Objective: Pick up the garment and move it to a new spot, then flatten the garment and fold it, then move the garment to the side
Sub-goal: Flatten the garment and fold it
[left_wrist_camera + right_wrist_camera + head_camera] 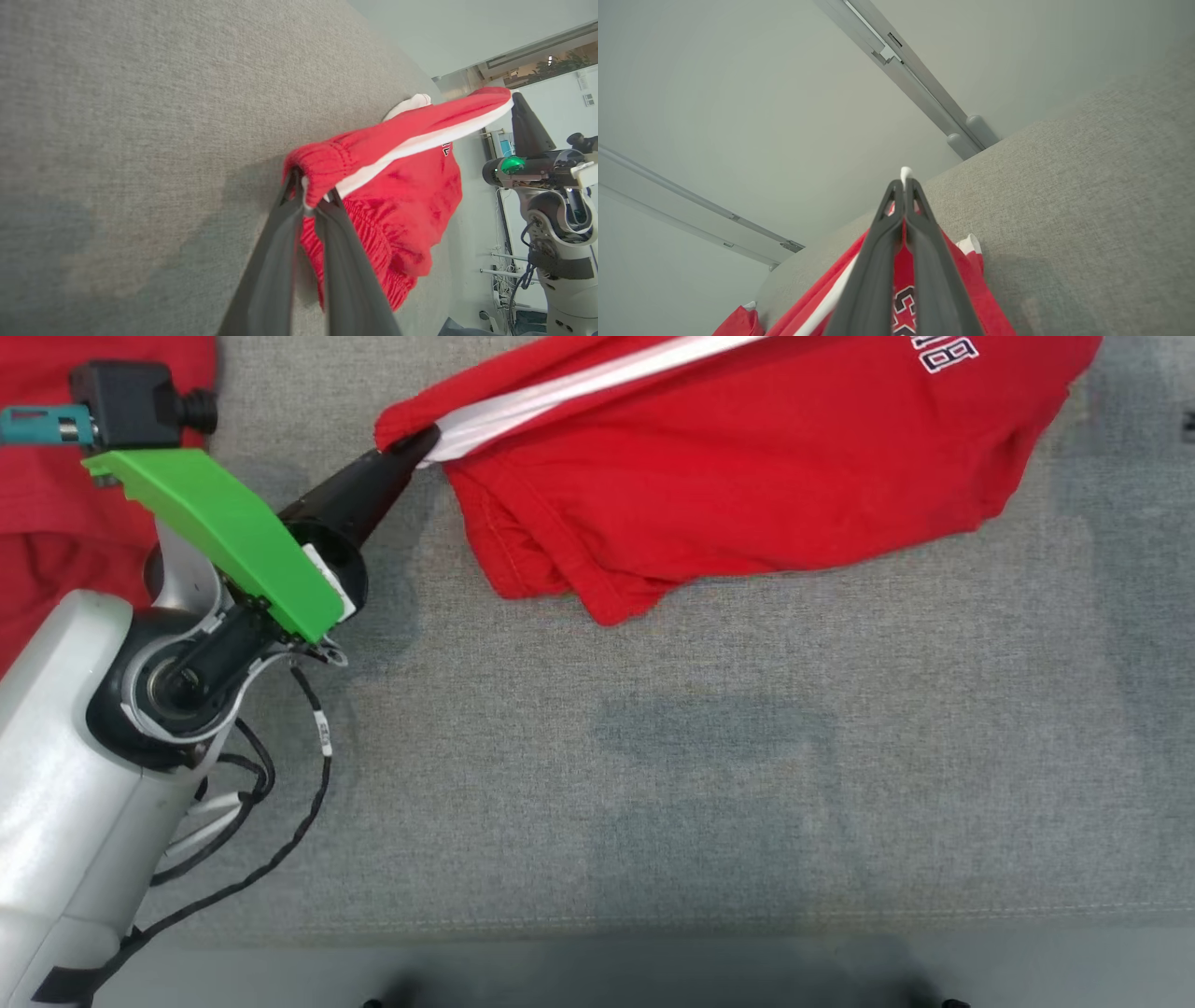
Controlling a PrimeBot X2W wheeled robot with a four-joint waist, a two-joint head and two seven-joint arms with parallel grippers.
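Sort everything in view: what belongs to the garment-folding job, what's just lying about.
Belongs to the job: red shorts; left claw, shut on their ribbed edge; right claw, shut on another part; grey surface beneath them.
Lying about: other red cloth, head view's upper left.

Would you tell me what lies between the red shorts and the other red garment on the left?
In the head view, the left tool, gripping the red shorts, and its green cover span it, over grey upholstery.
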